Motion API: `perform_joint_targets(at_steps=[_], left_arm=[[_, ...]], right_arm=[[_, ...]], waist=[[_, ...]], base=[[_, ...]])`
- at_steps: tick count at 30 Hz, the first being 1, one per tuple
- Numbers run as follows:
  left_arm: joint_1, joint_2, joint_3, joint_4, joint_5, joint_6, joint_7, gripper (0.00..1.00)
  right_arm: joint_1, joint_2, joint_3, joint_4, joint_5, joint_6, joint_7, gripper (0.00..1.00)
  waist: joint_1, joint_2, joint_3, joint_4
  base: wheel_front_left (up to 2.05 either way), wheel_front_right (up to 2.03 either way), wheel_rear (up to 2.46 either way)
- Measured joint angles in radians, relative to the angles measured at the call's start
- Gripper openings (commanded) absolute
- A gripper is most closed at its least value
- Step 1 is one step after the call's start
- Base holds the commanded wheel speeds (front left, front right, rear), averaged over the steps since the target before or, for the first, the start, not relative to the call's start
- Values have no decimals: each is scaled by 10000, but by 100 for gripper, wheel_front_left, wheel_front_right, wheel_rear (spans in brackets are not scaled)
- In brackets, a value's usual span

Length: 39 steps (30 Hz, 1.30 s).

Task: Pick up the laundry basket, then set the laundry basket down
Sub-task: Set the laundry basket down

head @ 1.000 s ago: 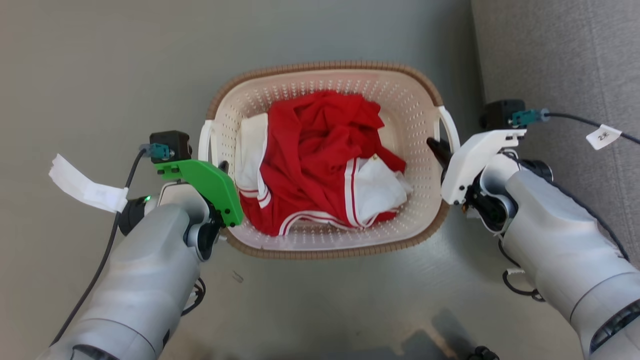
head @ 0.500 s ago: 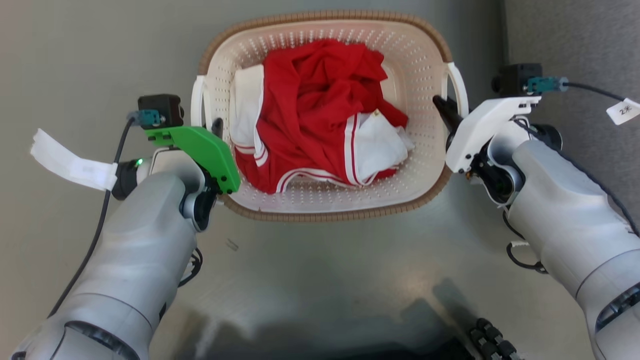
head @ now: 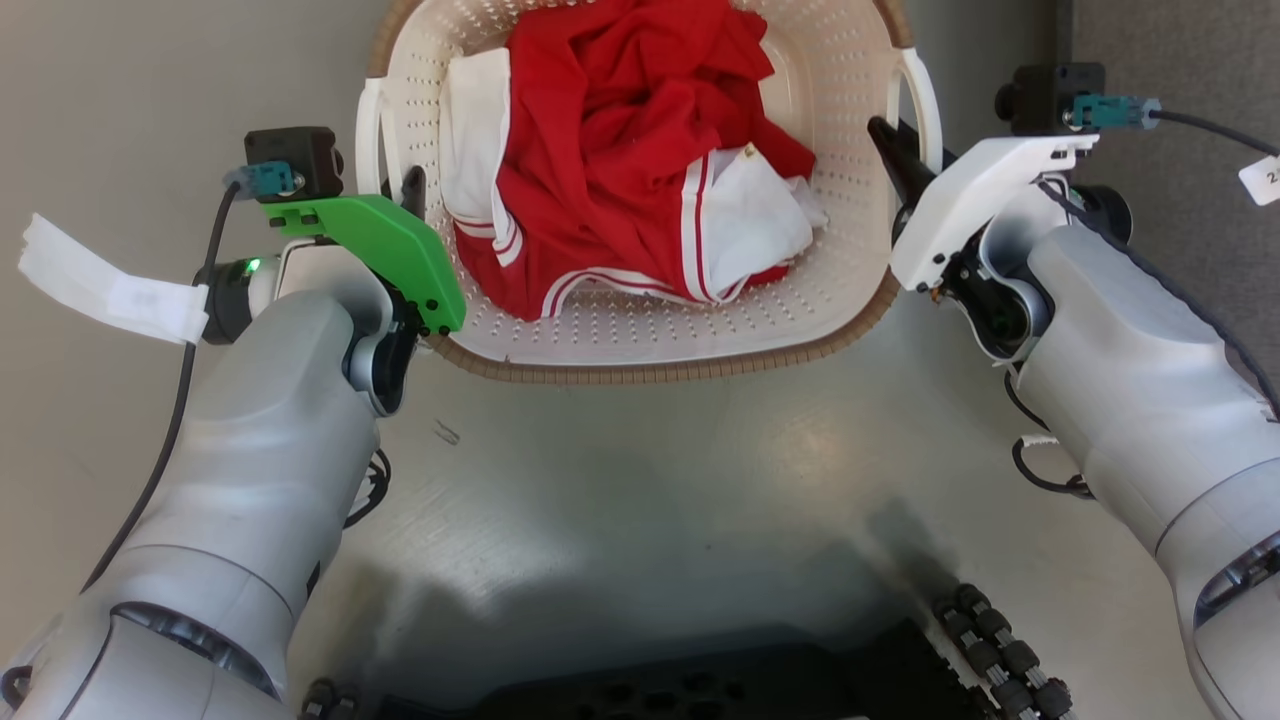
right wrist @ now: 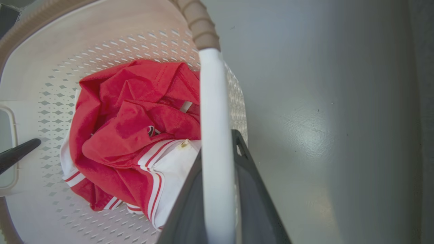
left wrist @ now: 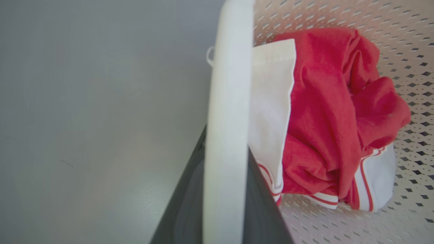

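Holding crumpled red-and-white clothes (head: 610,130), the laundry basket (head: 640,330) lies between the two arms against the grey floor (head: 640,480). The left pincer (head: 405,195) and right pincer (head: 895,150) each clamp a white side handle (head: 925,95).

the right gripper (right wrist: 217,149) has the white loop handle (right wrist: 212,101) clamped between its two dark fingers. brown rim (right wrist: 198,20) curls off the handle's top end. inside the laundry basket (right wrist: 101,44) sits a crumpled red and white garment (right wrist: 135,125), and the left gripper's dark fingertip (right wrist: 17,154) pokes in at the far side. grey floor (right wrist: 322,118) off to the right.
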Motion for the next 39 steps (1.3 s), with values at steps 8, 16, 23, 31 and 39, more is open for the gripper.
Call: perform_joint_targets(at_steps=[8, 16, 23, 31, 39], left_arm=[[-241, 4, -35, 50, 81, -44, -382, 0], [-243, 4, -121, 117, 81, -58, -523, 0], [-252, 4, -205, 236, 81, -96, -600, 0], [-263, 19, -219, 293, 52, -219, -656, 100], [-268, 17, -253, 324, 48, -295, -658, 100]], right_arm=[[-214, -4, 96, 31, 2, 0, -472, 0], [-213, 23, 213, 109, 58, 0, -685, 0], [-229, 79, 316, 190, 94, 0, -819, 0], [-304, 144, 345, 328, 299, 98, -1007, 100], [-453, 213, 314, 543, 370, 107, -1035, 100]], waist=[[0, 0, 416, -12], [0, 0, 496, 16], [0, 0, 521, 17], [-1, 0, 547, 3], [-1, 0, 537, -11]], base=[[0, 0, 0], [0, 0, 0], [0, 0, 0], [0, 0, 0], [0, 0, 0]])
